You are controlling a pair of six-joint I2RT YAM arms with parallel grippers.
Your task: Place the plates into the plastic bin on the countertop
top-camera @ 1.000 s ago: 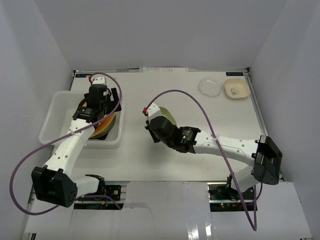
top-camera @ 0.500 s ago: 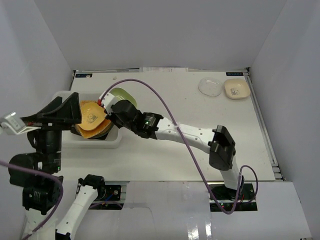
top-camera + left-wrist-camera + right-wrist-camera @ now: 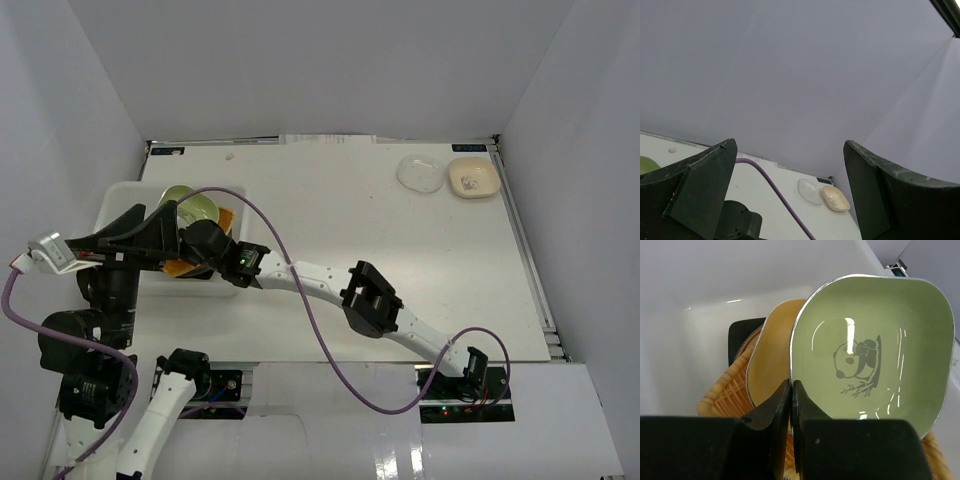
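My right gripper (image 3: 200,228) reaches far left and is shut on the rim of the green plate (image 3: 190,207), a rounded square with a panda print (image 3: 870,350). It holds the plate tilted over the plastic bin (image 3: 108,205). In the right wrist view its jaws (image 3: 791,392) pinch the plate's edge. Below lie the yellow plate (image 3: 767,355), the orange woven plate (image 3: 722,392) and a dark square plate (image 3: 740,335). My left gripper (image 3: 140,238) is raised high above the bin's near side, open and empty (image 3: 790,200). The clear plate (image 3: 420,172) and the cream plate (image 3: 472,177) sit on the countertop (image 3: 400,260) at the back right.
The bin's white wall (image 3: 685,330) rises behind the stack. White walls enclose the countertop. The right arm's purple cable (image 3: 290,270) loops across the middle. In the left wrist view the clear plate (image 3: 810,191) and cream plate (image 3: 836,198) show far off.
My right arm has carried the green plate leftward from mid-table to above the stack in the bin. My left arm has lifted out of the bin and stays raised, open.
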